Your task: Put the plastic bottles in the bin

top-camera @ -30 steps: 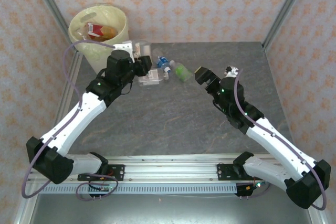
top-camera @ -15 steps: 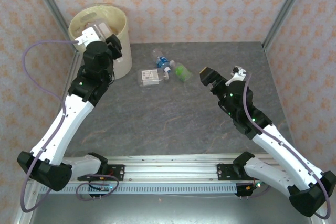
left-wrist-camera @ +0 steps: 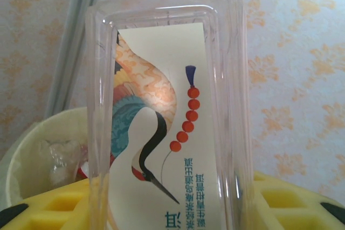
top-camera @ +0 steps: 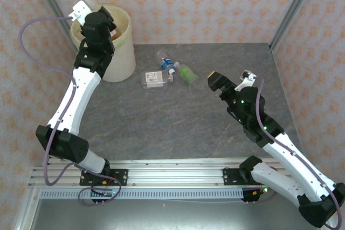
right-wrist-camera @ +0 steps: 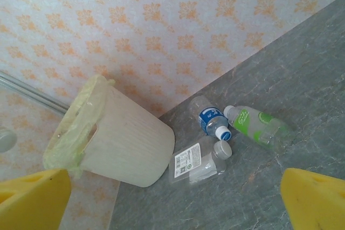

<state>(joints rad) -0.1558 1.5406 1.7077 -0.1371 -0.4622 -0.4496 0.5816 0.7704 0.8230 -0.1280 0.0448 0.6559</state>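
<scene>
1. Plastic bottles (top-camera: 167, 64): from the top camera, three lie close together on the grey table (top-camera: 178, 127), towards its far edge and a little right of the bin (top-camera: 123, 52), which stands at the far-left corner. The left arm (top-camera: 75, 90) reaches up over the bin's rim. The right gripper (top-camera: 214, 80) hovers near the green-labelled bottle (top-camera: 186, 72) with nothing in it.
2. Left wrist camera: the left gripper (left-wrist-camera: 167, 211) has its yellow pads (left-wrist-camera: 54, 208) closed on the crane-label bottle (left-wrist-camera: 161, 133), clear and square-sided, held upright against the patterned wall (left-wrist-camera: 291, 79). The bin's rim shows low on the left, with crumpled clear plastic (left-wrist-camera: 59, 157) already inside. I cannot tell whether the bottle hangs squarely over the opening.
3. Right wrist camera: the fingers are spread wide, one yellow pad at each lower corner and nothing between them. Ahead lie the blue-labelled bottle (right-wrist-camera: 210, 116), the green-labelled bottle beside it, and the white-labelled bottle (right-wrist-camera: 198, 162), which lies nearest the bin.
4. Progress, as I judge it: some plastic is already binned and one bottle is raised for its drop. The three on the table are left to fetch, so the job looks well along but not finished.
</scene>
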